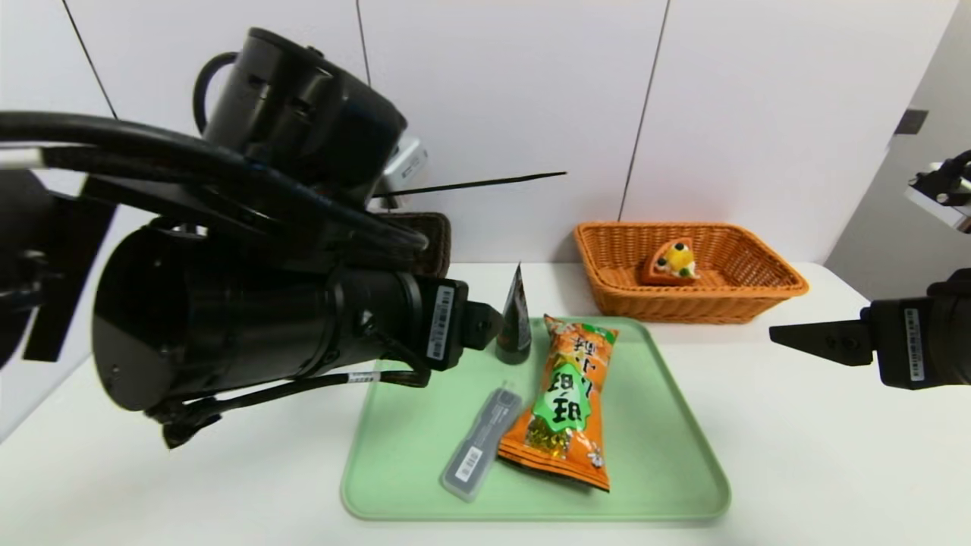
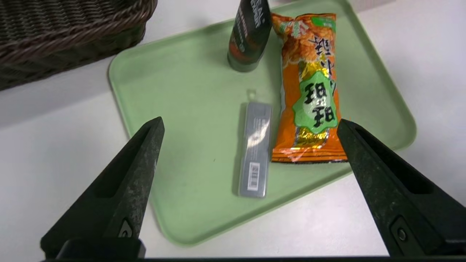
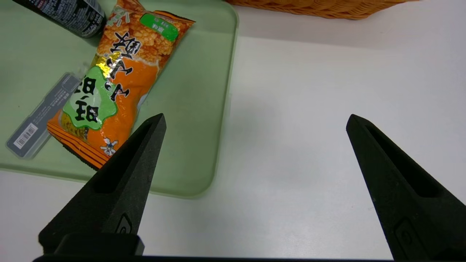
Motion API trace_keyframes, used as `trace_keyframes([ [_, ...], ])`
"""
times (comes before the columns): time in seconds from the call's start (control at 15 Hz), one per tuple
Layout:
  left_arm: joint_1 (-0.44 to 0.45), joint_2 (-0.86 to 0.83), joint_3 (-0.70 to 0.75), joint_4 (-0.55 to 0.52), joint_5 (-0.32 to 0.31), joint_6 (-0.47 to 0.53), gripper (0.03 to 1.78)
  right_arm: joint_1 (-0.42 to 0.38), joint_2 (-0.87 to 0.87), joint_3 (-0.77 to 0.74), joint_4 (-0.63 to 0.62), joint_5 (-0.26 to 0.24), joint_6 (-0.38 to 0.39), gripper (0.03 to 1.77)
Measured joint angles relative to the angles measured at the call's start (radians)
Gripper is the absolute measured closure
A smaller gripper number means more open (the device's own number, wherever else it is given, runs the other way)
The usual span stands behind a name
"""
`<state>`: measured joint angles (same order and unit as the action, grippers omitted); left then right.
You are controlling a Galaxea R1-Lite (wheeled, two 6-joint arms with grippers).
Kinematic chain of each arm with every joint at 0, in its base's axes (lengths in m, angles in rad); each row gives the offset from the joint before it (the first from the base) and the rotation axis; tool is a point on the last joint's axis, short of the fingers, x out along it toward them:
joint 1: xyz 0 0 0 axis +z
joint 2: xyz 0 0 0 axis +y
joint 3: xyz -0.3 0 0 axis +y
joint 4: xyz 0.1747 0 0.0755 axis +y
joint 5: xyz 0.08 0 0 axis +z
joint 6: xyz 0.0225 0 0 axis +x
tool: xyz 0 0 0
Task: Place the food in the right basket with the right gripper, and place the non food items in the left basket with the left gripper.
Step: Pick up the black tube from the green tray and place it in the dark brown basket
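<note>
The left claw (image 2: 251,120) is hanging wide and empty over the green tray (image 1: 652,455), and the next job is probably lifting the slim grey case (image 1: 482,444), which is lying flat left of the orange snack bag (image 1: 565,409). A good grasp would be straddling the case's narrow width near its middle, with the jaws lining up along its long sides and going low before closing. The bag's near end is sitting just beside it, so the finger on that side could be pinching or dragging the wrapper; whether the two are touching, I cannot tell. The dark tube (image 1: 514,322) is standing upright at the tray's far side, close to the bag, and could be toppling if brushed. The dark brown basket (image 2: 72,43) is waiting beyond the tray's far left corner, partly hidden behind the left arm. The right claw (image 3: 256,115) is hovering wide and empty over the tabletop (image 1: 796,455) to the right, while the cake wedge (image 1: 674,262) is resting in the orange-tan basket (image 1: 683,307) at far right.
</note>
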<state>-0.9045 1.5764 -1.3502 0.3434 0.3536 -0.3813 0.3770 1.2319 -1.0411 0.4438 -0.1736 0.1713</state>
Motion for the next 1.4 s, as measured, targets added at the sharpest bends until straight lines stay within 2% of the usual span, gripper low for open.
trace_keyframes([
  [0.13, -0.007, 0.056, -0.014, -0.047, 0.032, -0.017, 0.12, -0.001, 0.000, 0.001, -0.037, 0.001, 0.002, 0.09],
  [0.4, -0.046, 0.125, 0.115, -0.317, 0.156, -0.025, 0.12, -0.001, 0.000, 0.013, -0.050, 0.004, 0.065, 0.09],
  [0.53, -0.074, 0.141, 0.175, -0.424, 0.199, -0.026, 0.12, -0.008, 0.000, 0.016, -0.051, 0.011, 0.082, 0.09],
  [0.8, -0.087, 0.189, 0.209, -0.494, 0.276, -0.066, 0.12, -0.019, 0.001, 0.013, -0.068, 0.026, 0.082, 0.09],
  [1.07, -0.089, 0.250, 0.236, -0.656, 0.286, -0.074, 0.12, -0.020, 0.007, 0.013, -0.075, 0.025, 0.081, 0.09],
  [1.4, -0.088, 0.314, 0.268, -0.775, 0.306, -0.070, 0.12, -0.020, 0.010, 0.013, -0.075, 0.022, 0.080, 0.09],
])
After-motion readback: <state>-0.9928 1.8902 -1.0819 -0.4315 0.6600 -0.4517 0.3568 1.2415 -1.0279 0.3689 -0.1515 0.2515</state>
